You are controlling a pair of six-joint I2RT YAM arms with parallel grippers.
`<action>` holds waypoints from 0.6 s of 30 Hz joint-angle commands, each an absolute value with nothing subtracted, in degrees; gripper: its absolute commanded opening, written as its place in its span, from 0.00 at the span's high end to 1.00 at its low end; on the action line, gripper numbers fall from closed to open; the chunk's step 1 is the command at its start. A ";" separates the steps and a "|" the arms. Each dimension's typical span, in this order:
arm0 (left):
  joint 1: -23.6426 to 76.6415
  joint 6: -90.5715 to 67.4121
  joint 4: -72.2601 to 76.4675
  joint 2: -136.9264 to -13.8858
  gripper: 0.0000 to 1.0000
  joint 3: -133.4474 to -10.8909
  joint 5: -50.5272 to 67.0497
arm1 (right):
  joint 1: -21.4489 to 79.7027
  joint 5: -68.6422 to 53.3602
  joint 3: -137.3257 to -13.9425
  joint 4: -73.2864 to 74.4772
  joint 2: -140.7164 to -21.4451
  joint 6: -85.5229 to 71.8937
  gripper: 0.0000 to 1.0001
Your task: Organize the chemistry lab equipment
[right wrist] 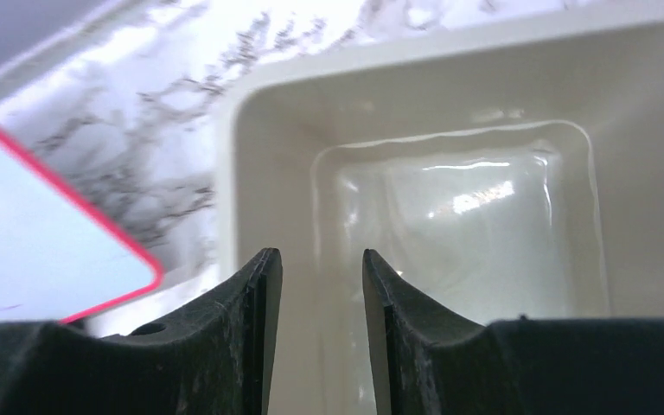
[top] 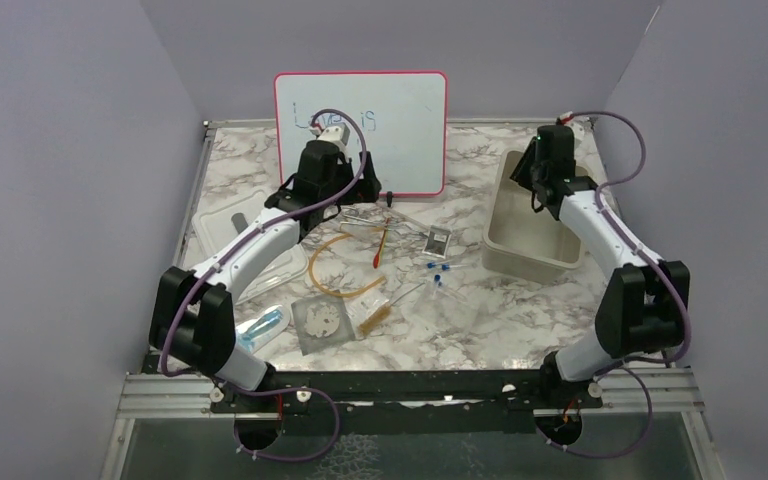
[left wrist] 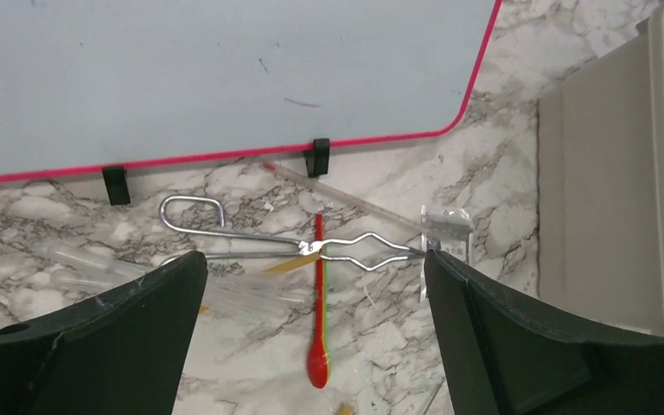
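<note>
Handwriting on the whiteboard, partly hidden, ends in "is".

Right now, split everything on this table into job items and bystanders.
Job items: amber tubing loop, red dropper, wire tongs, gauze mat, bristle brush, blue-capped pieces.
Bystanders: whiteboard, beige bin, bin lid.

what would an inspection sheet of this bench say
surface: marble tabletop
job's things: amber tubing loop, red-tipped dropper, metal tongs, gauze mat, blue-capped pieces, loose
clutter: whiteboard upright at the back, bin lid at left, beige bin at right
grippers: left gripper over the tongs, jaws wide, nothing held; right gripper above the bin, jaws apart, nothing between
cables: purple cable looped along each arm
surroundings: lilac walls on three sides
</note>
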State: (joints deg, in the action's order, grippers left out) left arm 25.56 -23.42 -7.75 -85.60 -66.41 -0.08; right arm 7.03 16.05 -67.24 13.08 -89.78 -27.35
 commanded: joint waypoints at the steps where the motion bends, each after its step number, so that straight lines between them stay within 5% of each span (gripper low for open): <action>1: 25.40 -24.89 -8.05 -88.55 0.01 -64.16 6.17 | 7.18 6.01 -72.18 20.16 -84.51 -24.95 0.56; 8: 25.75 -30.52 -13.89 -96.49 0.31 -66.05 5.78 | 13.88 -11.23 -73.22 20.75 -82.69 -25.68 0.57; 18: 20.51 -49.88 -23.40 -101.97 0.28 -67.76 -8.92 | 22.26 -12.03 -71.72 18.28 -84.31 -25.70 0.57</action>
State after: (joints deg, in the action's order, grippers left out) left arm 23.31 -40.23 -20.25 -101.19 -65.89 -1.69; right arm 22.20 -9.58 -72.03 18.59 -83.81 -26.26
